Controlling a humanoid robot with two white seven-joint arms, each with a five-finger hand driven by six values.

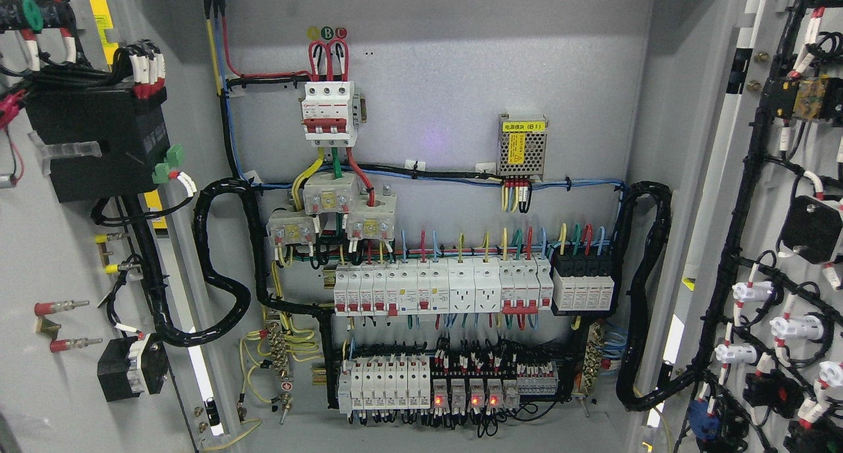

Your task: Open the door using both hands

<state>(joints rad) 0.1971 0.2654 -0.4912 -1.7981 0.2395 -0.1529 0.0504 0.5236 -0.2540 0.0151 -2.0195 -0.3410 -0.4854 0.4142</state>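
grey cabinet interior [448, 84], both doors [39, 255] swung wide, breaker rows [435, 288], wiring

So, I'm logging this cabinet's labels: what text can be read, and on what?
"A", "B", "C": three round coloured markers above the white three-pole breaker; A is faint.
Yellow label on the perforated metal power supply: characters too blurred, ending "(B1)" perhaps.
Breaker and relay print: too small.
No hands in view.
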